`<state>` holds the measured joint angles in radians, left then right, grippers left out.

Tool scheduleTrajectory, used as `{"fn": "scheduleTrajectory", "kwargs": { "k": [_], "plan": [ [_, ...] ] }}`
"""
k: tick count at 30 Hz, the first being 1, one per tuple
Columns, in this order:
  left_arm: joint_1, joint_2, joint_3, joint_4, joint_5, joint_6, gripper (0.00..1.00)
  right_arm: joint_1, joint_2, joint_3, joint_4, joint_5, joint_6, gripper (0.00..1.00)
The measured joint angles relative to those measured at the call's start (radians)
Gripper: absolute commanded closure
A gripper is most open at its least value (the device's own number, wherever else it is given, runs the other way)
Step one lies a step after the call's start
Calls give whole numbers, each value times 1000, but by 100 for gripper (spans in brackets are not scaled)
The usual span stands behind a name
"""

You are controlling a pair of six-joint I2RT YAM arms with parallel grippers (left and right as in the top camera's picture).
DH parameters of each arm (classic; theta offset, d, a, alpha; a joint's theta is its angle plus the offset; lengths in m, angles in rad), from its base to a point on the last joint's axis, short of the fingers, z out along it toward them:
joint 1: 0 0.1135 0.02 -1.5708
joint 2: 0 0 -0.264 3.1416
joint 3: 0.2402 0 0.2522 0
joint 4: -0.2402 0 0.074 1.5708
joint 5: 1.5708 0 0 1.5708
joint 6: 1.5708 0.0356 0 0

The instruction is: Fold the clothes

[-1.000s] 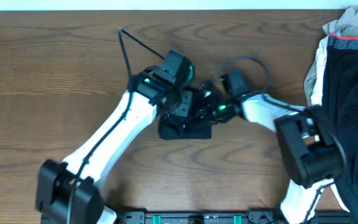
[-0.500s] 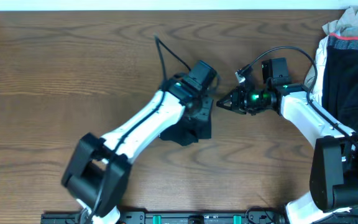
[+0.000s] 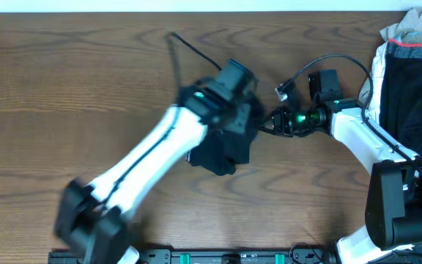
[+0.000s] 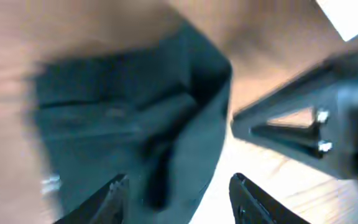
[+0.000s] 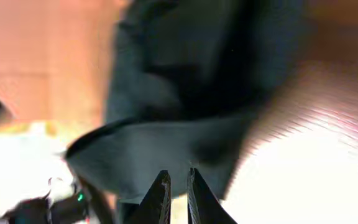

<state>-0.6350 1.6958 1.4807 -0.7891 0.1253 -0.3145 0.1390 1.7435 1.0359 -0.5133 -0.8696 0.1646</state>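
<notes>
Here, left gripper (image 4: 178, 180) gapes wide above T-shirt (image 4: 117, 112).

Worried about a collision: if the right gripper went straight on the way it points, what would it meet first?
Most likely the folded black T-shirt, filling the view just ahead of the right gripper; the left gripper sits close by, so depth is unclear.

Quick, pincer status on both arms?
Left pincer: open, fingers wide apart, black T-shirt right in front, not gripped.
Right pincer: closed, nothing between its fingers.
</notes>
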Motion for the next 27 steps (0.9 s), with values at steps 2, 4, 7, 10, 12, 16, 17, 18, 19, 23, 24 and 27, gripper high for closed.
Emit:
{"fn": "scheduleTrajectory", "kwargs": {
  "k": [2,4,7,10,12,16,17,18,19,23,24,27],
  "plan": [
    [50,-63,13,-42,-17,0,46,2,-8,0,7,-58,-42,95],
    [109,-112,23,-88,-31,0,46,12,-27,0,13,-95,-64,96],
    [198,-136,27,-152,-47,0,46,57,-54,0,24,-100,-66,96],
    [247,-114,25,-190,-52,2,46,142,-58,0,58,-82,-55,94],
    [261,-92,20,-202,-50,13,46,206,-58,0,102,-72,-52,91],
    [264,-38,16,-220,-42,32,46,331,-58,0,100,63,-29,91],
    [264,-28,16,-222,-40,34,46,349,-58,1,67,119,-19,91],
    [264,-15,16,-223,-37,35,46,365,-58,1,24,199,-3,93],
    [264,-2,16,-224,-35,36,46,374,-58,0,-27,294,15,96],
    [264,32,14,-225,-28,43,46,351,-50,-2,-183,563,67,99],
    [264,35,14,-225,-27,43,45,332,-50,-1,-217,607,82,99],
    [264,37,13,-225,-23,50,39,272,-51,-2,-275,673,104,96]
  ]
}}
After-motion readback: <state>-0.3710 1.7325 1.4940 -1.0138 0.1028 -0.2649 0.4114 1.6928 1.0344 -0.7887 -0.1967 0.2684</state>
